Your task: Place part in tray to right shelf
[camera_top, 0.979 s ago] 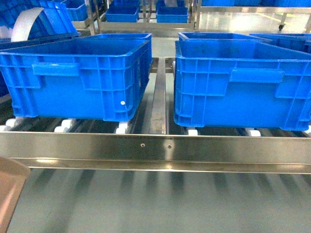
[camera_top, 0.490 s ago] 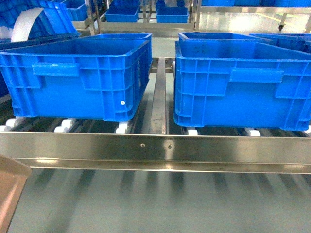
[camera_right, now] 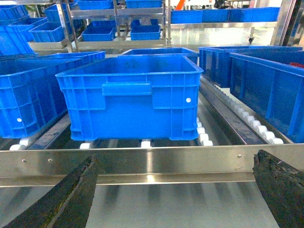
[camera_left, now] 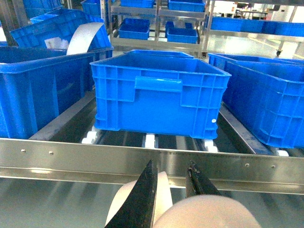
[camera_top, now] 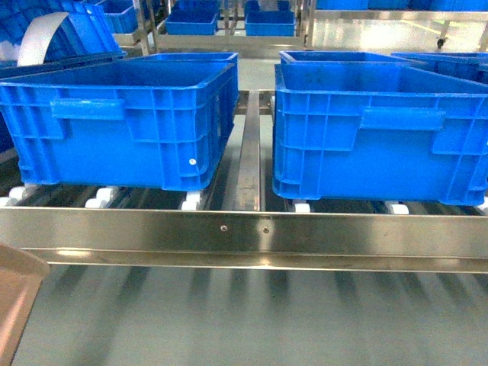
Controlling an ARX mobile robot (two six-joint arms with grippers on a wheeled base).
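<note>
The beige tray shows as a corner point(camera_top: 14, 293) at the bottom left of the head view. In the left wrist view its beige plastic point(camera_left: 164, 192) sits between the dark fingers of my left gripper point(camera_left: 172, 172), which is shut on it, just in front of the shelf's rail. The right shelf has a shiny steel front rail point(camera_top: 244, 229), white rollers point(camera_top: 192, 200) and a centre divider point(camera_top: 248, 164). My right gripper point(camera_right: 175, 164) stands wide open before the rail point(camera_right: 152, 161), with nothing between its fingers. The part is out of view.
Two large blue crates point(camera_top: 122, 122) point(camera_top: 381, 130) stand on the shelf's rollers, one on each side of the divider, close behind the rail. More blue crates and steel racks point(camera_top: 229, 19) fill the background. Grey floor point(camera_top: 252, 320) lies below the rail.
</note>
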